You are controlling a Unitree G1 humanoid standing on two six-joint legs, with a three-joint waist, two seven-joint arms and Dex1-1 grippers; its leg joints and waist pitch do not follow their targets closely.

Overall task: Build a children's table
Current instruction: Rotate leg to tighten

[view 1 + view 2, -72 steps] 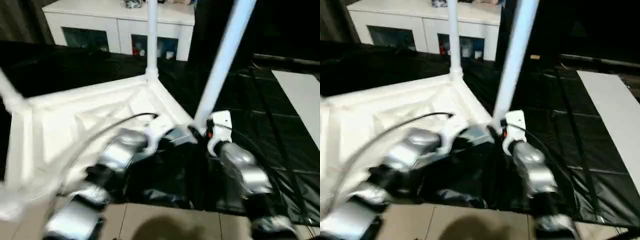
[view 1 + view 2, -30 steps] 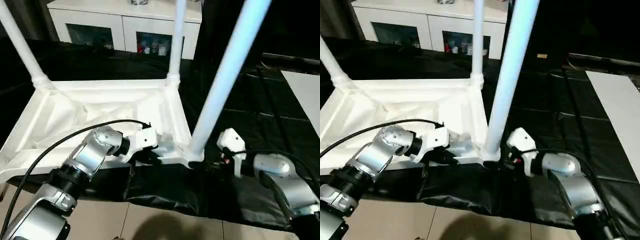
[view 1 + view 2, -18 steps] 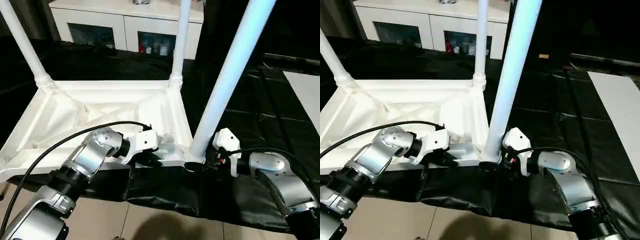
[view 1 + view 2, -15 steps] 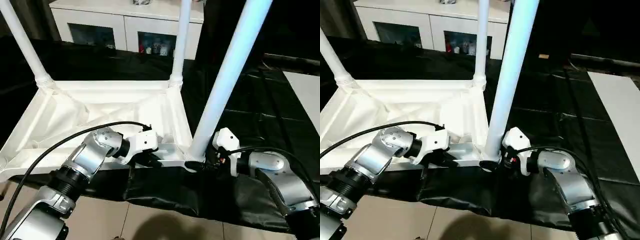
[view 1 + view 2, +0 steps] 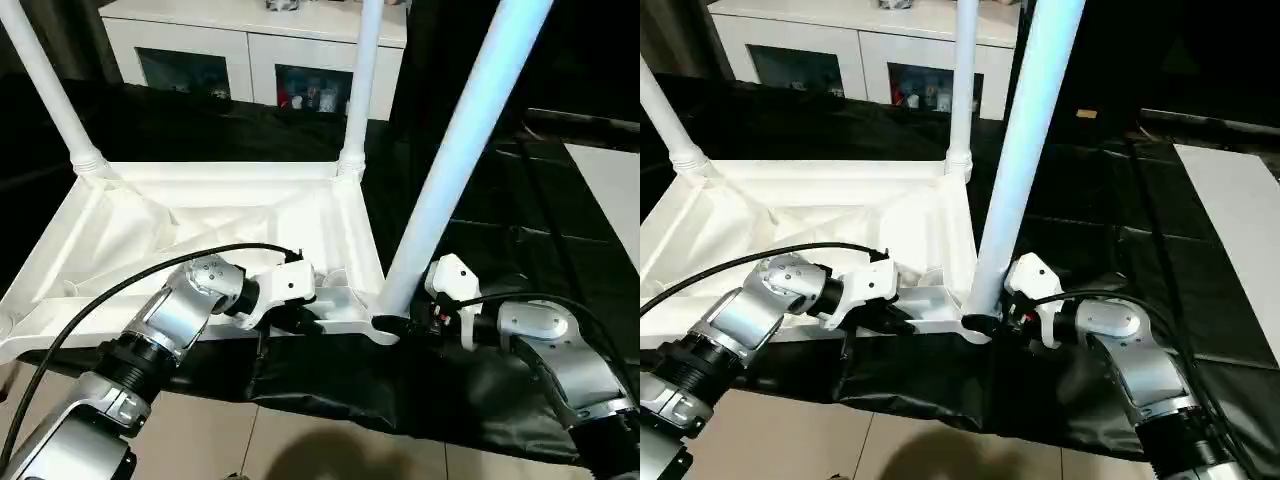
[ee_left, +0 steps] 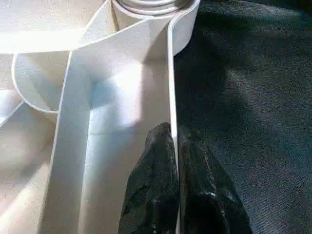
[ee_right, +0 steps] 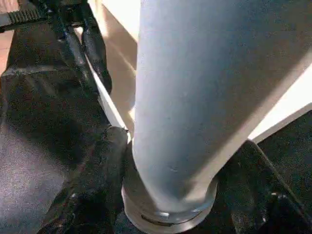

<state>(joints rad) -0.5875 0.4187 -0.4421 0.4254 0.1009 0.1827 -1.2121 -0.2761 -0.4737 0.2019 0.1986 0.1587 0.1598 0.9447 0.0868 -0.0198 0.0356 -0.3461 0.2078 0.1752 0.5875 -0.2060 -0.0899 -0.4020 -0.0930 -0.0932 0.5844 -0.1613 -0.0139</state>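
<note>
Right wrist view, right gripper (image 7: pixel 170 195) clamped round leg (image 7: pixel 195 97) base, left gripper (image 6: pixel 174 161) pinching tabletop (image 5: pixel 200 215) rim

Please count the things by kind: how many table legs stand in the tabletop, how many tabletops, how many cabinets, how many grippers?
Table legs: 3
Tabletop: 1
Cabinet: 1
Grippers, left gripper and right gripper: 2
Total: 7

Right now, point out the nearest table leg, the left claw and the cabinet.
nearest table leg (image 5: pixel 450 170), left eye view, mid-shaft.
left claw (image 6: pixel 174 141), left wrist view, between fingertips pinching the tabletop rim.
cabinet (image 5: pixel 265 45), left eye view, white front between glass doors.
</note>
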